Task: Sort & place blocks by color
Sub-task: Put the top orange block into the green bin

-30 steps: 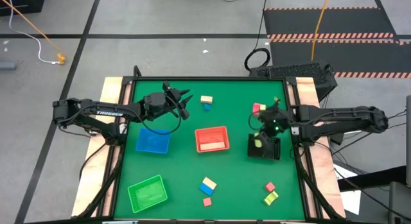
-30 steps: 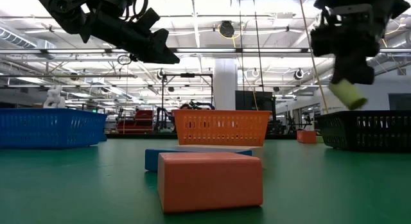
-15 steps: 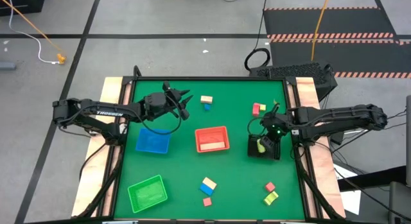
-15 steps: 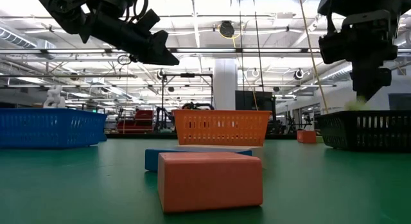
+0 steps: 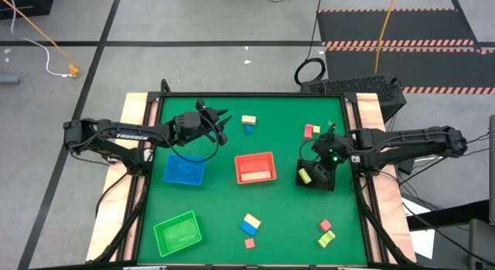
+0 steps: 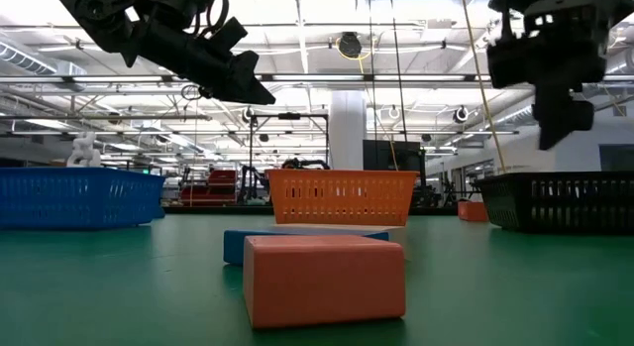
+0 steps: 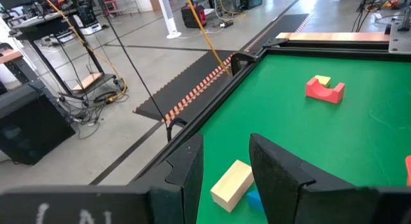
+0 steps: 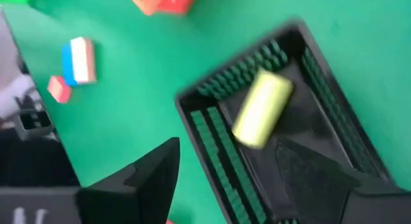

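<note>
My right gripper (image 5: 319, 171) hangs open over the black tray (image 5: 329, 182) at the table's right. A yellow-green block (image 8: 262, 108) lies on the tray's floor, clear of the fingers. My left gripper (image 5: 222, 123) hovers open above the far left of the table. It points toward a tan block (image 7: 231, 184) and a blue block (image 5: 249, 129), which both rest on the mat. Other blocks lie loose: a red and yellow pair (image 5: 311, 131), a blue-and-tan one (image 5: 250, 223), two small red ones (image 5: 249, 243) (image 5: 325, 224) and a yellow-green one (image 5: 326, 238).
A red tray (image 5: 255, 167) sits mid-table, a blue tray (image 5: 184, 170) to its left and a green tray (image 5: 178, 230) at the near left. Bare green mat lies between the trays and near the front edge. Wooden rails (image 5: 133, 115) border the table's sides.
My right gripper has opened over the black tray and let go of the yellow-green block. The block has dropped from its fingertips into the tray.
</note>
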